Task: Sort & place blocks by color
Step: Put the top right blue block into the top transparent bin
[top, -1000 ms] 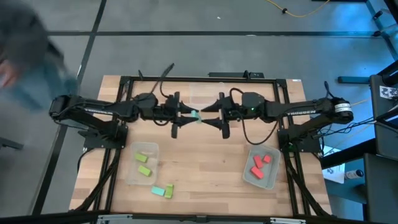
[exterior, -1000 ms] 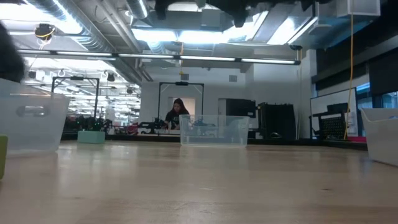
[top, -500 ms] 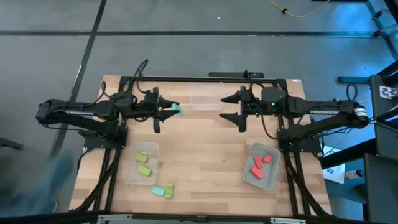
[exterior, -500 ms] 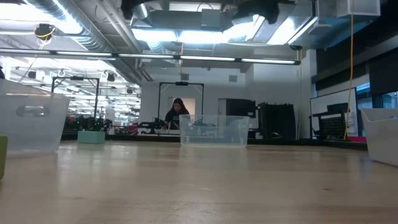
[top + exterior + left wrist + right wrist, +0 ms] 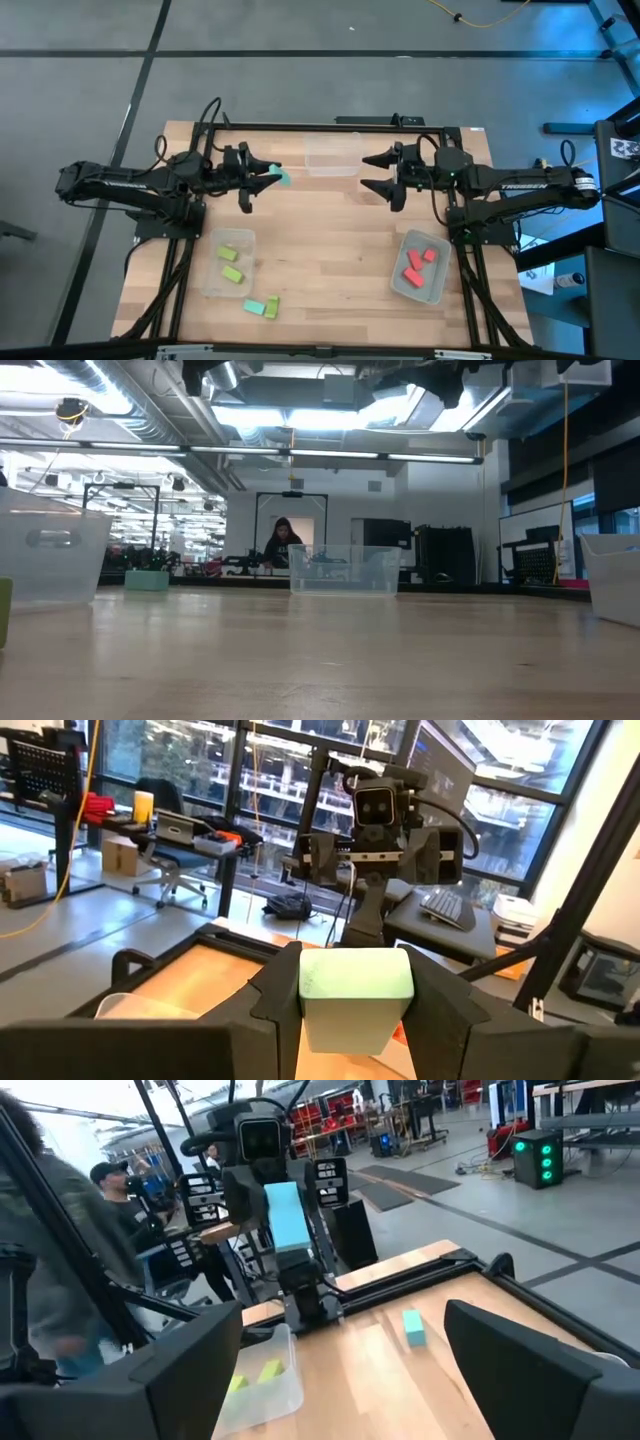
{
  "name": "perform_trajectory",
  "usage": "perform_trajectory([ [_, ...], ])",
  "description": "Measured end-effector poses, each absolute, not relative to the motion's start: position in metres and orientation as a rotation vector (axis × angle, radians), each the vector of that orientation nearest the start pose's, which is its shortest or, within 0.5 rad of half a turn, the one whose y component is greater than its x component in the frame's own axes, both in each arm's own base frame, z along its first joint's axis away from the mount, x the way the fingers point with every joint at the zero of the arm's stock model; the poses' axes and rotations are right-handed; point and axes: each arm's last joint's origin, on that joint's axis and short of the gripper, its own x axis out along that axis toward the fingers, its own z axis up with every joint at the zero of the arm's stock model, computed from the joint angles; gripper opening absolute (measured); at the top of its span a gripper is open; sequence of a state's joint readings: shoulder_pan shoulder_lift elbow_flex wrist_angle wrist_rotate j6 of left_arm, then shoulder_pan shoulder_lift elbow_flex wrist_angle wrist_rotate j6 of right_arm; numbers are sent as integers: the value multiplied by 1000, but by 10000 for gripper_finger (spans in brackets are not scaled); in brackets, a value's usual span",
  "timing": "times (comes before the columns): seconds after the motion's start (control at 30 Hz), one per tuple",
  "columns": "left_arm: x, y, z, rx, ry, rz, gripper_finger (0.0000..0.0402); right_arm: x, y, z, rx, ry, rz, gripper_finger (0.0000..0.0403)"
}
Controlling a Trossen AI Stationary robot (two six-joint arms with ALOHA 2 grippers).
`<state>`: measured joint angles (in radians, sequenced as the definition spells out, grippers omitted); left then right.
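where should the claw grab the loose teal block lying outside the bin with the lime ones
Come straight down from above and pinch the teal block across its narrow width, on its two long sides. It lies flat on the table, and a lime block sits close against one end, so an end-to-end grip looks blocked. The right claw is open and free.

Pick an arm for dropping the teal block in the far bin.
Left. The left gripper is shut on the teal block, beside the empty bin. The right gripper is open, holding nothing.
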<state>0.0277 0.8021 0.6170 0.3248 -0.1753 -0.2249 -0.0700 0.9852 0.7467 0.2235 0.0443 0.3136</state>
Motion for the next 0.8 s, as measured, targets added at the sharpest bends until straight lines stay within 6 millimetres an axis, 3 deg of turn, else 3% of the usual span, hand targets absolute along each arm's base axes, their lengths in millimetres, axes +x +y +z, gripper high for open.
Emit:
perform_trajectory([
  [0.8, 185, 12, 320, -217, -160, 218, 120, 222, -17, 324, 334, -23, -112, 351],
])
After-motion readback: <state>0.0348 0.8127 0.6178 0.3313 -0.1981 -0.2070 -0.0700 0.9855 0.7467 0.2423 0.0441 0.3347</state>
